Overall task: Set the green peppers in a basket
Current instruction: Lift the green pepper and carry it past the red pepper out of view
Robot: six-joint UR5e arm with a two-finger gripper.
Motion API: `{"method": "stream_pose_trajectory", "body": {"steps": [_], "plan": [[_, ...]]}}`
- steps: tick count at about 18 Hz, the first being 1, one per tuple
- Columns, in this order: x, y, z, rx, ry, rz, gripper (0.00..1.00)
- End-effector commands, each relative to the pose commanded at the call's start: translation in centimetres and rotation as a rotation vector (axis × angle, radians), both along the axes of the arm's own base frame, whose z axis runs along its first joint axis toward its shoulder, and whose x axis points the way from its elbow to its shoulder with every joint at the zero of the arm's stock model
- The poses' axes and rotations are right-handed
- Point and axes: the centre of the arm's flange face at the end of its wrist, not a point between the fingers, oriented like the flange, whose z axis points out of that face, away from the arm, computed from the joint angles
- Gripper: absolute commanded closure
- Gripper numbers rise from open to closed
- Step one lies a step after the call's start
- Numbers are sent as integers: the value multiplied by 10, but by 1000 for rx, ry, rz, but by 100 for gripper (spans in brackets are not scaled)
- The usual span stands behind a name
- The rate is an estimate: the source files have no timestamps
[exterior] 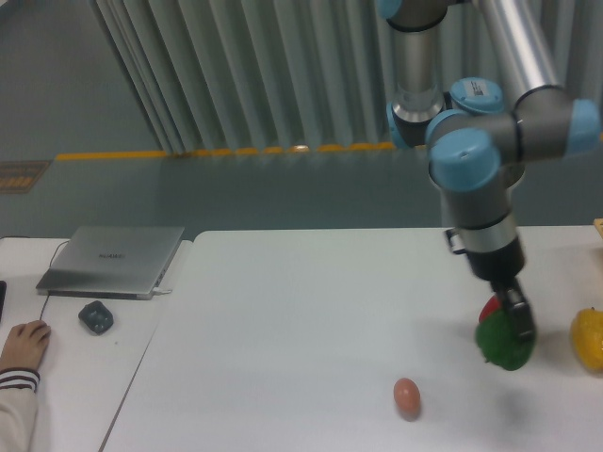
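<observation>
A: What's around the gripper point(517, 320)?

B: Green pepper point(504, 346) sits at the fingertips, lifted off the table; its shadow falls on the white top below, at about 6 o'clock. Jaws are closed on the pepper's top, narrow gap. Red pepper point(490, 308) is just behind it at 11 o'clock, mostly hidden by the green one and the finger. Can't tell if the two touch.

A: Other neighbours?

B: Yellow pepper point(588, 339) at 3 o'clock from the green one, near, cut by the right frame edge. A small pinkish egg-shaped thing point(406, 395) at 8 o'clock, apart from it. The arm point(476, 179) comes down from 12 o'clock, elbow joints above the far table edge.

A: Surface and room?

B: White table point(301, 320), plain. A second white desk butts against it at 9 o'clock with a closed laptop point(113, 259), a dark mouse point(95, 316) and a person's hand point(24, 345) at the left edge. Behind: grey floor with a yellow dashed line and a ribbed grey wall.

A: Room for moving?

B: Wide bare tabletop from 8 to 11 o'clock of the pepper. Tight toward 3 o'clock: the yellow pepper, and something tan just showing at the right frame edge, too little to identify.
</observation>
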Motion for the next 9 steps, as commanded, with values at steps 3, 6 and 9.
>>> {"method": "stream_pose_trajectory", "body": {"steps": [3,6,9], "plan": [[-36,-31,5,61,-40,61,86],[-72,-67,3,60,-58,85,86],[-103,-102,1,56,-65,76,86]]}}
